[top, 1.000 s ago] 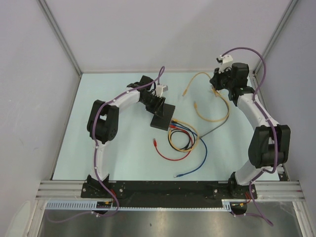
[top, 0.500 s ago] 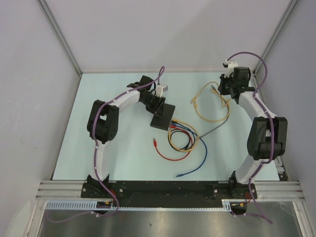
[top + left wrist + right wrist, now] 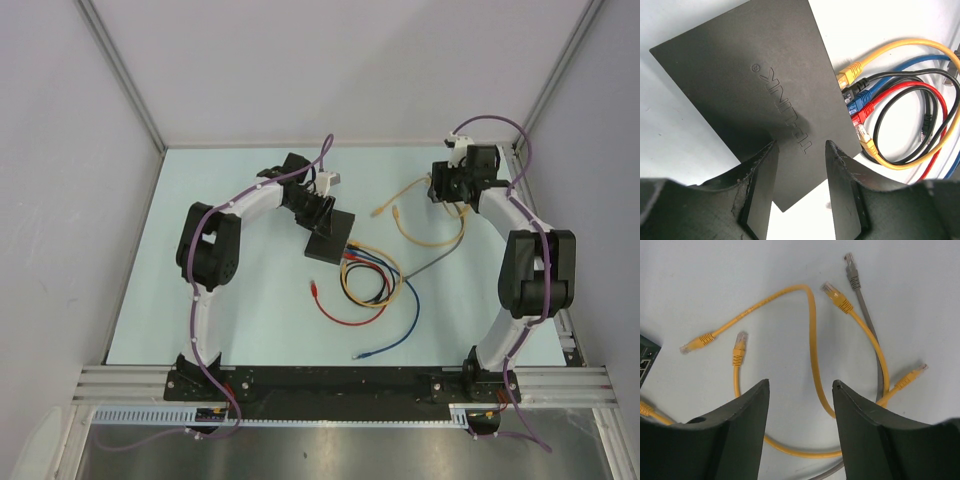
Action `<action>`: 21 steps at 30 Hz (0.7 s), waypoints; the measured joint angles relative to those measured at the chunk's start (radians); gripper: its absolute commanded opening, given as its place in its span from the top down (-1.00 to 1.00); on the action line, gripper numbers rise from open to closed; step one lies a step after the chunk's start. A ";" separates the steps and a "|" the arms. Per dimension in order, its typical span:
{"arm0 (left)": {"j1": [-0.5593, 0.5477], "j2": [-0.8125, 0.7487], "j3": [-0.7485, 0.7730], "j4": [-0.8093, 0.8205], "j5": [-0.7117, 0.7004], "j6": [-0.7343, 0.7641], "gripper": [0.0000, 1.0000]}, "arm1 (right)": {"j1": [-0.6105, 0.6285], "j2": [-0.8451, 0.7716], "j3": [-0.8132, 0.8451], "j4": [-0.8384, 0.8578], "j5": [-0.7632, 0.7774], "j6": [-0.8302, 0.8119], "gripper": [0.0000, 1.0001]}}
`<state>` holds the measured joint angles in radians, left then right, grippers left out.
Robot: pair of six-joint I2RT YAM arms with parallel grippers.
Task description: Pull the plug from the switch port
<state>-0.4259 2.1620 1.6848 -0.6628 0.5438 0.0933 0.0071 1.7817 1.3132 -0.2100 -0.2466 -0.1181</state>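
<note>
My left gripper (image 3: 801, 152), jaws apart, braces the switch (image 3: 740, 75); right gripper (image 3: 800, 390) hangs open and empty, so next I must reach a seated plug (image 3: 863, 109).

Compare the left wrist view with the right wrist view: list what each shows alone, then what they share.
Only the left wrist: the lettered top face of the switch and the row of plugs seated in its edge, with the left claw open over it. Only the right wrist: loose yellow cables and a gray plug lying free, under the open right claw. Both: the pale table and the switch, just a corner in the right wrist view.
</note>
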 measured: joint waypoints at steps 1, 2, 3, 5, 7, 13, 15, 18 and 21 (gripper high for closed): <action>0.000 0.000 0.000 0.000 0.000 0.000 -0.01 | 0.000 0.002 -0.004 0.000 0.003 0.005 -0.23; 0.000 0.000 0.000 0.000 0.000 0.000 -0.01 | 0.000 0.002 -0.005 0.000 0.004 0.008 -0.25; 0.000 0.000 -0.001 0.000 0.000 0.000 -0.01 | 0.000 0.002 -0.006 0.002 0.006 0.013 -0.27; 0.000 0.000 -0.001 0.001 0.000 0.000 -0.01 | 0.000 0.002 -0.007 0.013 0.004 0.022 -0.31; 0.000 0.000 -0.001 0.000 0.000 0.001 -0.01 | 0.000 0.000 -0.007 0.029 0.002 0.039 -0.36; 0.003 -0.003 0.001 -0.005 0.009 0.008 -0.06 | 0.032 -0.048 -0.007 0.053 -0.030 0.060 -0.45; 0.008 -0.010 0.001 -0.015 0.011 0.015 -0.07 | 0.070 -0.076 -0.007 0.054 -0.060 0.063 -0.39; 0.022 -0.025 0.001 -0.043 0.008 0.027 -0.01 | 0.138 -0.090 -0.007 0.055 -0.146 0.070 0.07; 0.055 -0.053 -0.008 -0.056 -0.004 0.038 0.44 | 0.198 -0.063 -0.007 0.048 -0.222 0.105 0.67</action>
<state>-0.3706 2.1094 1.6768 -0.7193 0.5396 0.1310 0.2050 1.7184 1.3060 -0.1619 -0.4690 -0.0132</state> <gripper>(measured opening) 0.485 0.371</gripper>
